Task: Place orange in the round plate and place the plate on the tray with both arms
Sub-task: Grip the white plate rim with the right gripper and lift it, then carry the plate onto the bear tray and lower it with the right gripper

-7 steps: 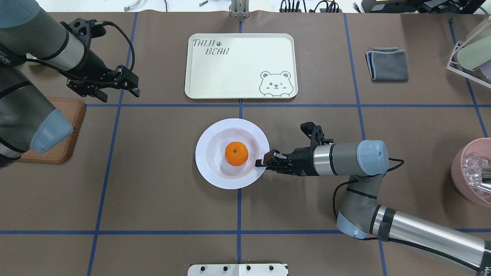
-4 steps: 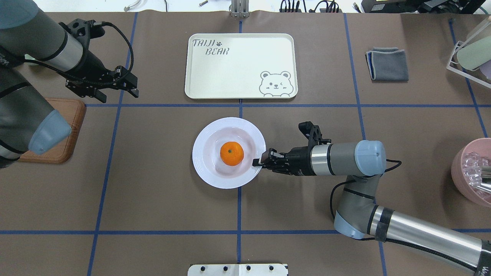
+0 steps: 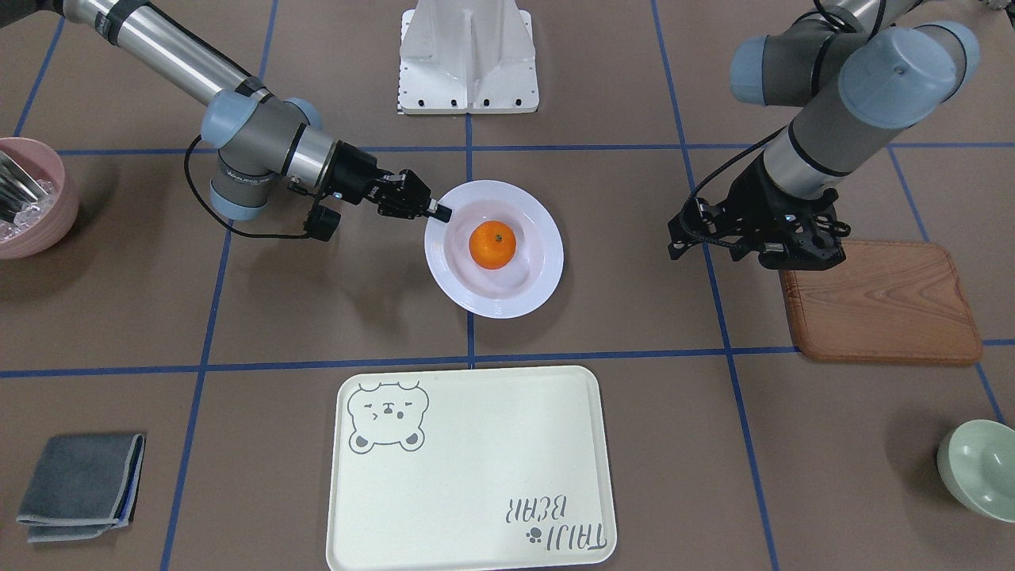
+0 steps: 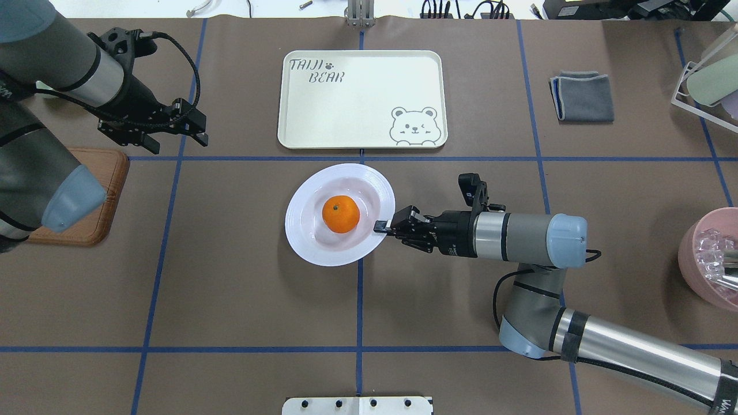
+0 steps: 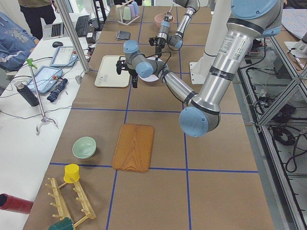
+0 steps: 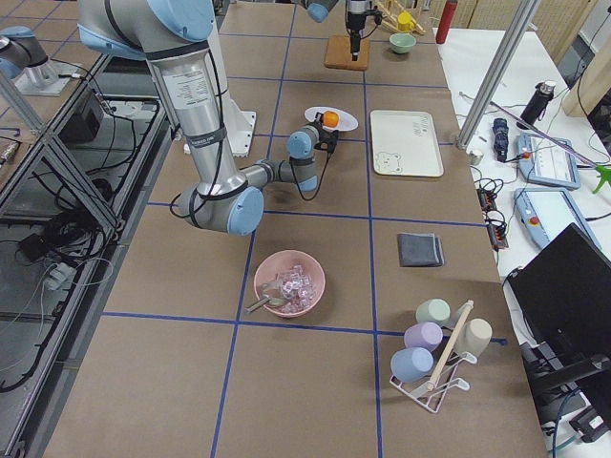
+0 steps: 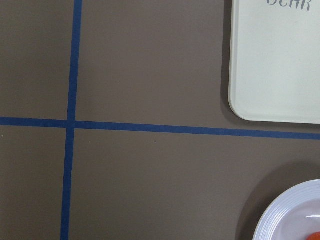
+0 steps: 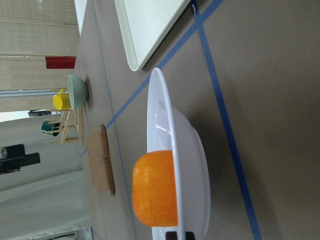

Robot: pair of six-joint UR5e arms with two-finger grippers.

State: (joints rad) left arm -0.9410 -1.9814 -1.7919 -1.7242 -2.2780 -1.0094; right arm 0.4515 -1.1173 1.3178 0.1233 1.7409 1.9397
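Note:
The orange (image 4: 341,214) lies in the sunken centre of the white round plate (image 4: 298,223), just short of the cream tray (image 4: 361,99). My right gripper (image 4: 380,226) is shut on the plate's right rim, reaching in from the right. The front view shows the same grip (image 3: 438,212) on the plate (image 3: 547,271), with a shadow under the plate. In the right wrist view the plate's rim (image 8: 165,130) stands edge-on with the orange (image 8: 152,187) beside it. My left gripper (image 4: 179,143) hovers open at the far left, empty and well apart from the plate.
A brown wooden board (image 4: 86,196) lies under the left arm. A folded grey cloth (image 4: 582,96) sits right of the tray, a pink bowl (image 4: 709,259) at the right edge, a cup rack (image 4: 703,80) at the back right, and a pale green bowl (image 3: 979,468) beyond the board.
The right gripper has lifted the plate with the orange a little. The left arm has barely shifted.

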